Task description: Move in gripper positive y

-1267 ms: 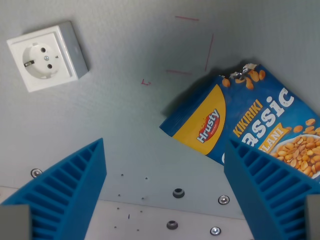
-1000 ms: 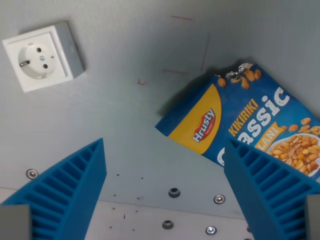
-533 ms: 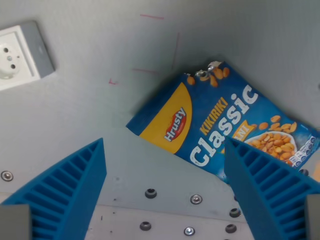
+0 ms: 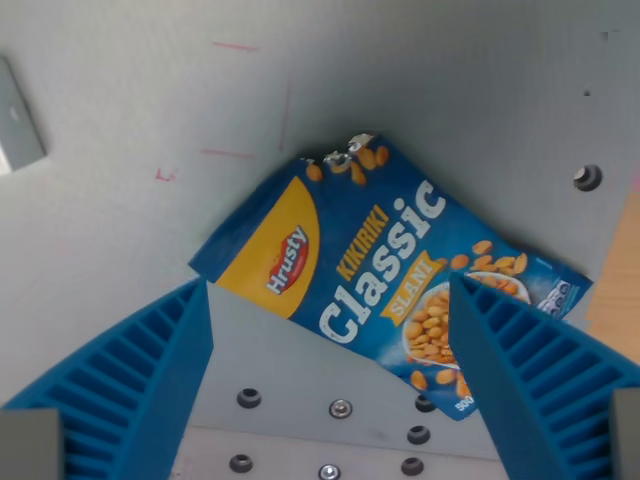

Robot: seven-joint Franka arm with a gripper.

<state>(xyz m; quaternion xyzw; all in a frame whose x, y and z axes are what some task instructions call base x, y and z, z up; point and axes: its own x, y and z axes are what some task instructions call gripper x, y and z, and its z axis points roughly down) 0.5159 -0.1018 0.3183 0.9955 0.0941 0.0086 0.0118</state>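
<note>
- One snack bag [image 4: 385, 285] lies flat on the grey bench [image 4: 120, 250], slanted so that its torn top corner points to the far side and its lower end runs toward the wrist view's right.
- Printed on the bag are the words "Hrusty", "KIKIRIKI", "Classic" and "SLANI", with a picture of a bowl of peanuts near its right end; what is actually inside the bag cannot be seen.
- The bag's far corner is ripped, showing a ragged silvery edge.
- The gripper [image 4: 325, 400] hangs above the bench with its jaws spread wide and nothing between them; the two blue ribbed fingers [image 4: 130, 390] fill the near left and near right corners.
- The bag sits between the two fingers and farther off, its near right end passing behind the right finger; whether they touch cannot be told.
- A grey-sided socket box [image 4: 18, 125] is cut off by the far left edge, well apart from the bag.
- Thin red pen marks [image 4: 235, 100] are drawn on the bench just beyond the bag's far corner.
- Several screws and holes [image 4: 340, 408] dot the near strip of the bench, and one more hole [image 4: 587, 177] lies at the far right.
- A pale wooden surface [image 4: 620, 290] shows at the right edge, beside the bag's right end.
</note>
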